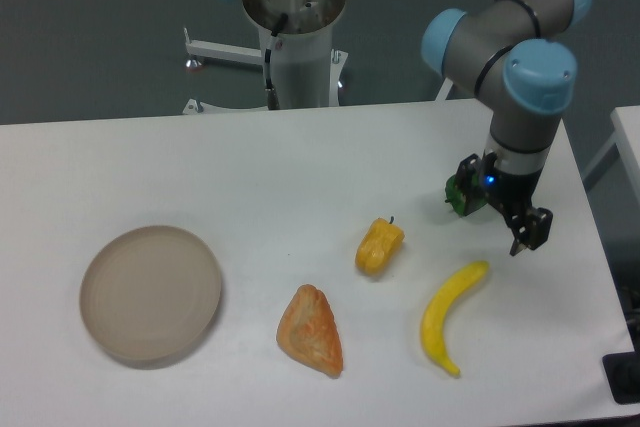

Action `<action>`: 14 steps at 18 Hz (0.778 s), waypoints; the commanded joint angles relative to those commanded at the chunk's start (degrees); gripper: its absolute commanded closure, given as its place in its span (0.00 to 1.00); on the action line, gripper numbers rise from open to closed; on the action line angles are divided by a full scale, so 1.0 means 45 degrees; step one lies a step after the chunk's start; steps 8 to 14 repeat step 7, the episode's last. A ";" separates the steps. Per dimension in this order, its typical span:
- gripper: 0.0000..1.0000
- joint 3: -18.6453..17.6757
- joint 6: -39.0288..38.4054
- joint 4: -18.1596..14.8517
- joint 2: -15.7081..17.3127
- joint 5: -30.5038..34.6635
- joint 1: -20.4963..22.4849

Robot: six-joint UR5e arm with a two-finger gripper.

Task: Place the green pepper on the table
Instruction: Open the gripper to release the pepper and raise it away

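Observation:
The green pepper (457, 195) is small, dark green and glossy. It sits at the right side of the white table (300, 167), mostly hidden behind the left side of my gripper (493, 221). The gripper points down over the table, and only the pepper's left edge shows. One black finger (528, 229) stands well to the right of the pepper, with a gap between them, so the jaws look spread. I cannot tell whether the pepper rests on the table or touches the left finger.
A yellow banana (448, 315) lies just below the gripper. A yellow-orange pepper (379, 246) lies to its left, with an orange pastry (312, 332) further left. A round beige plate (150, 292) is at the left. The arm's base (298, 47) stands at the far edge, and the table's right edge is close.

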 joint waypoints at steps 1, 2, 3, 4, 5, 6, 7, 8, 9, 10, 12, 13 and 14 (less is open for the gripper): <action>0.00 0.0098 -0.0020 0.0000 -0.0078 0.0000 -0.0020; 0.00 0.0195 -0.0020 0.0000 -0.0137 0.0000 -0.0020; 0.00 0.0235 -0.0116 0.0000 -0.0176 0.0039 -0.0039; 0.00 0.0255 -0.0291 0.0000 -0.0235 0.0039 -0.0039; 0.00 0.0352 -0.0429 0.0077 -0.0293 0.0058 -0.0078; 0.00 0.0411 -0.0449 0.0097 -0.0313 0.0175 -0.0195; 0.00 0.0469 -0.0449 0.0098 -0.0333 0.0272 -0.0292; 0.00 0.0469 -0.0449 0.0098 -0.0333 0.0272 -0.0292; 0.00 0.0469 -0.0449 0.0098 -0.0333 0.0272 -0.0292; 0.00 0.0469 -0.0449 0.0098 -0.0333 0.0272 -0.0292; 0.00 0.0469 -0.0449 0.0098 -0.0333 0.0272 -0.0292; 0.00 0.0469 -0.0449 0.0098 -0.0333 0.0272 -0.0292; 0.00 0.0469 -0.0449 0.0098 -0.0333 0.0272 -0.0292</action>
